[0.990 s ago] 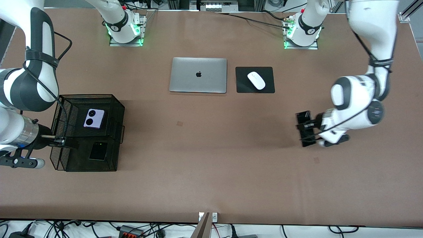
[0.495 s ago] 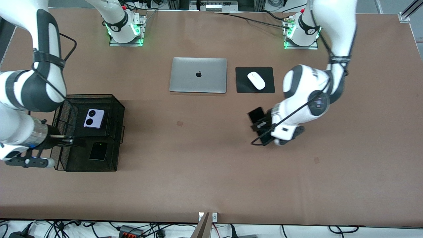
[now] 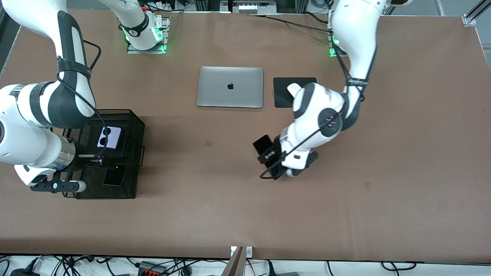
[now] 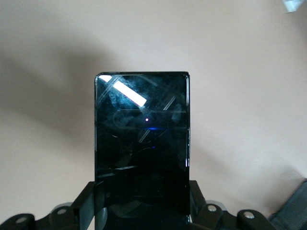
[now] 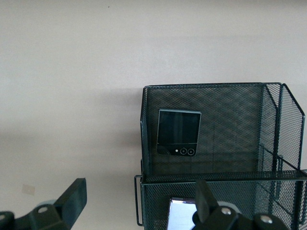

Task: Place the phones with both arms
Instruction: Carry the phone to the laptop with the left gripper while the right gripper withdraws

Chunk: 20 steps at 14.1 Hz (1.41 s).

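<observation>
Left gripper clamped on long black phone, in the air over mid-table, between laptop and the table's camera-side edge. Right gripper wide apart, empty, low over the wire basket at the right arm's end. Lilac flip phone and black flip phone lie in separate compartments. Judgement: carry phone level, clear the basket rim before lowering, mind the right arm
</observation>
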{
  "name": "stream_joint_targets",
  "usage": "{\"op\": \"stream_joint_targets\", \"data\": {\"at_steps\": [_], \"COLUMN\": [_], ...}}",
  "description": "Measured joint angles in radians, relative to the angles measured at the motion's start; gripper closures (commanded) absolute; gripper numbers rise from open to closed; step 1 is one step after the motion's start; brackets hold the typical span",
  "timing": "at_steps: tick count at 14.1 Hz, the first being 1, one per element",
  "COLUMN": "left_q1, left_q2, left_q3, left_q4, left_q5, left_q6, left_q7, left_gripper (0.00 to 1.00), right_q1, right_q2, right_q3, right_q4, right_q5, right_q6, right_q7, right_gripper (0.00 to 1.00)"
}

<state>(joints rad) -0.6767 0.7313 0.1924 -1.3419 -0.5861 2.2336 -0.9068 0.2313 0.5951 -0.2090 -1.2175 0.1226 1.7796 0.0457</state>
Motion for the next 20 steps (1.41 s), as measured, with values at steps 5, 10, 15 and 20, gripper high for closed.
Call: {"op": "stream_joint_targets", "data": {"at_steps": [5, 10, 15, 20], "left_q1": [-0.091, -0.175, -0.234, -0.271], "left_q2": [0.155, 0.261, 0.318, 0.353], "left_q3": [0.007, 0.044, 0.093, 0.101], "left_q4": [0.189, 0.322, 0.334, 0.336], "left_q5": [0.091, 0.116, 0.154, 0.174], "left_q6": [0.04, 0.094, 0.122, 0.124], "left_q7": [0.033, 0.087, 0.218, 0.244], "left_gripper": [0.49, 0.51, 0.5, 0.49], "right_q1": [0.006, 0.021, 0.028, 0.04], "right_q2": [-0.001, -0.002, -0.002, -0.002], "right_q3": [0.0, 0.0, 0.001, 0.0], "right_q4": [0.0, 0.0, 0.0, 0.0], "right_q5": [0.0, 0.0, 0.0, 0.0], "right_q6": [-0.002, -0.003, -0.016, -0.02], "right_q7": [0.0, 0.001, 0.106, 0.113], "right_gripper": [0.0, 0.0, 0.0, 0.0]}}
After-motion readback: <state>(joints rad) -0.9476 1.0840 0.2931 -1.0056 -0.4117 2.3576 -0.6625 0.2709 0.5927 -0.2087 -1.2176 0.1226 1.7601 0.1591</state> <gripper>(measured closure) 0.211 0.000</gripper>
